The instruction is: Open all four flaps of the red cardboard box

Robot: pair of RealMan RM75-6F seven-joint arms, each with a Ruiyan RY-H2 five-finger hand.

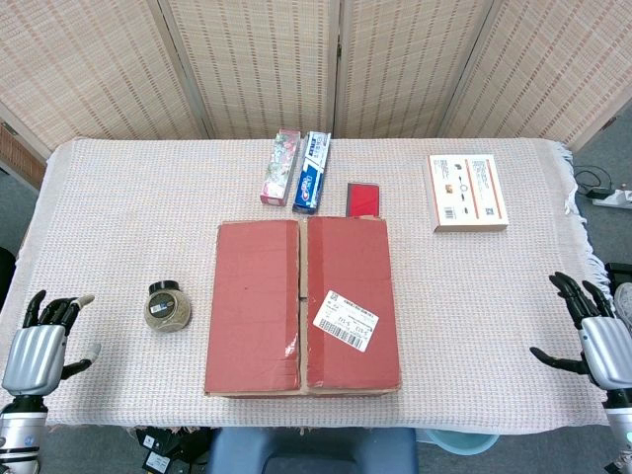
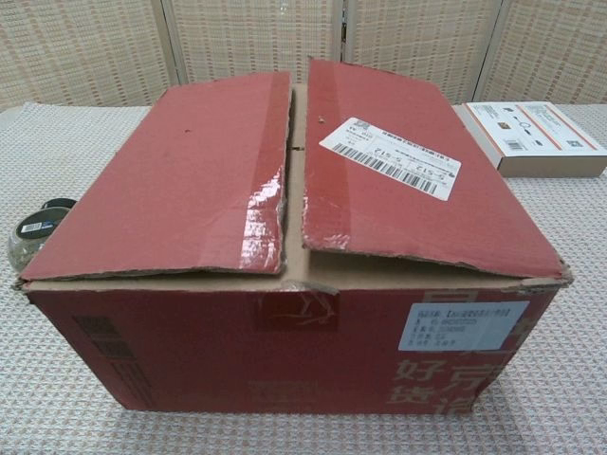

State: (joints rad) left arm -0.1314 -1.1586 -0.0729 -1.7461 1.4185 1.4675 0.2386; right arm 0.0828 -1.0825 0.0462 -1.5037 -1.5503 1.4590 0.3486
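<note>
The red cardboard box [image 2: 294,237] bears large pale Chinese characters on its front wall, of which 好 and 京 can be read. A white shipping label [image 2: 390,157] with a barcode sits on its right top flap and a second white label [image 2: 469,326] on the front; their print is too small to read.

Red cardboard box [image 2: 294,332] sitting close up on a woven cloth-covered table [image 2: 569,379]
Its two large red top flaps, the left flap [image 2: 171,180] and the right flap [image 2: 417,180], are lying closed with a narrow gap between them showing brown card; a white barcode label [image 2: 390,157] is sticking to the right one, a small round dark-lidded jar [image 2: 33,230] is standing left of the box, and a flat white and orange carton [image 2: 536,137] is lying behind on the right
</note>
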